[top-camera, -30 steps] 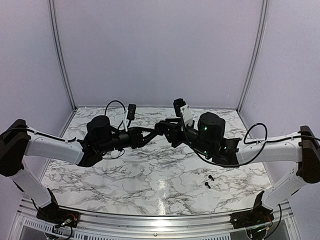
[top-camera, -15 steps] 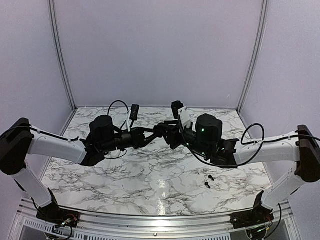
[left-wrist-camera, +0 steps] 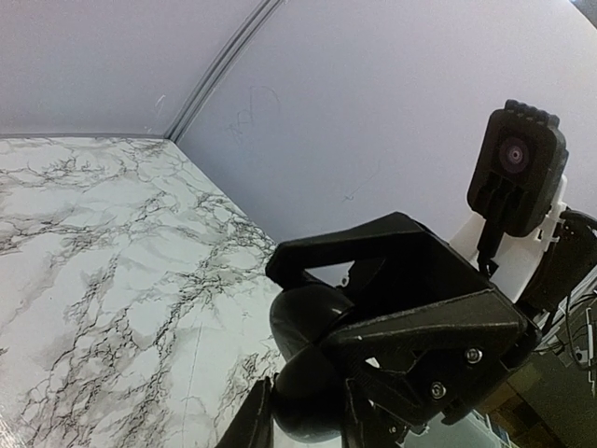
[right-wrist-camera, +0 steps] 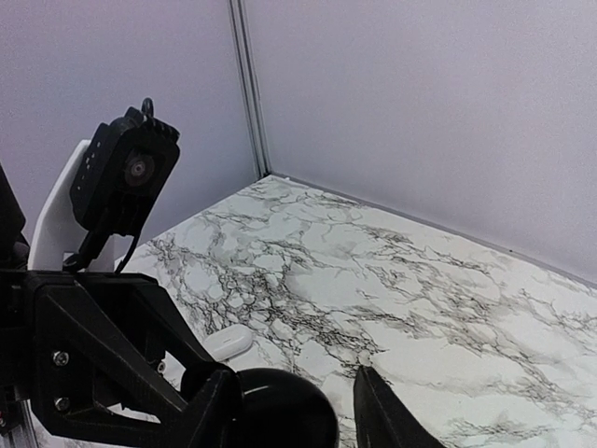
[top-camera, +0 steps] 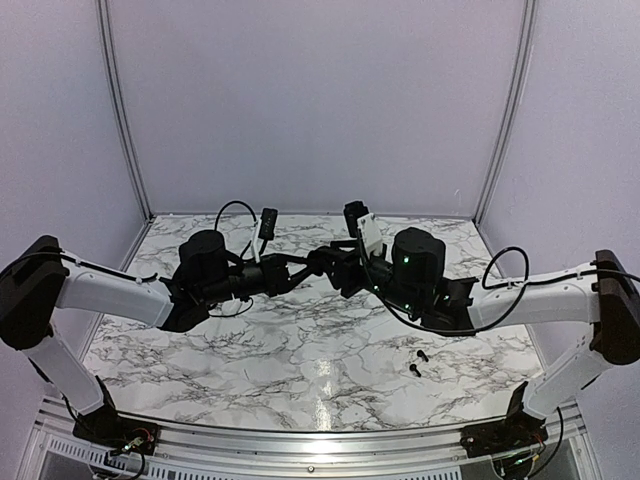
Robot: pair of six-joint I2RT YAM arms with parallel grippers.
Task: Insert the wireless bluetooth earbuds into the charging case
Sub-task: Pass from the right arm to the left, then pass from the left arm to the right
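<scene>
Both grippers meet above the middle of the table, and a glossy black charging case [left-wrist-camera: 312,378] hangs between them. My left gripper [left-wrist-camera: 306,422] is shut on the case's lower rounded half, with a finger pressed on each side. My right gripper [right-wrist-camera: 291,390] stands open around the same case [right-wrist-camera: 280,415]: one finger touches it and a gap shows before the other finger [right-wrist-camera: 378,415]. In the top view the left gripper [top-camera: 316,262] and right gripper [top-camera: 337,268] hide the case. Two black earbuds [top-camera: 418,362] lie on the marble near the right arm.
A white charging case [right-wrist-camera: 227,342] lies shut on the marble table [top-camera: 300,340] below the grippers. Grey walls close the back and both sides. A metal rail [top-camera: 300,440] runs along the near edge by the arm bases.
My left jaws have closed onto the black case. My right jaws have widened a little off it. Both arms stayed almost still.
</scene>
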